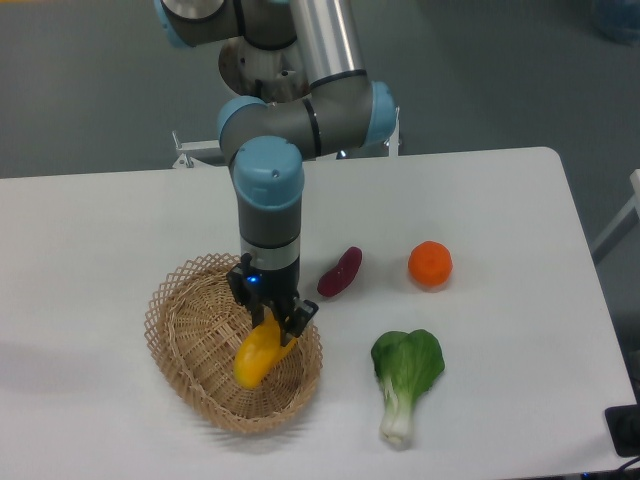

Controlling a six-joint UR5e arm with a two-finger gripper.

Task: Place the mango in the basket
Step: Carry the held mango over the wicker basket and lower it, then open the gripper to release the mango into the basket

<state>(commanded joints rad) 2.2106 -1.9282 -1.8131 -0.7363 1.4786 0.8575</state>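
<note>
- The mango (255, 355), yellow-orange and glossy, hangs tilted with its lower end down toward the basket floor, inside the right half of the basket; whether it touches the weave cannot be told.
- The gripper (274, 326) points down at a slight tilt over the basket, its two fingers closed around the mango's upper end.
- The basket (190, 340), oval, light tan wicker with an open lattice rim, sits near the front edge of the table (500, 200), left of the middle.
- A dark purple-red sweet potato (340, 272) lies just beyond the basket's right rim, toward the table's centre.
- A round orange fruit (430, 264) sits to the right of the sweet potato, apart from it.
- A leafy bok choy (405, 372) lies near the front edge, right of the basket, white stem pointing toward the front.
</note>
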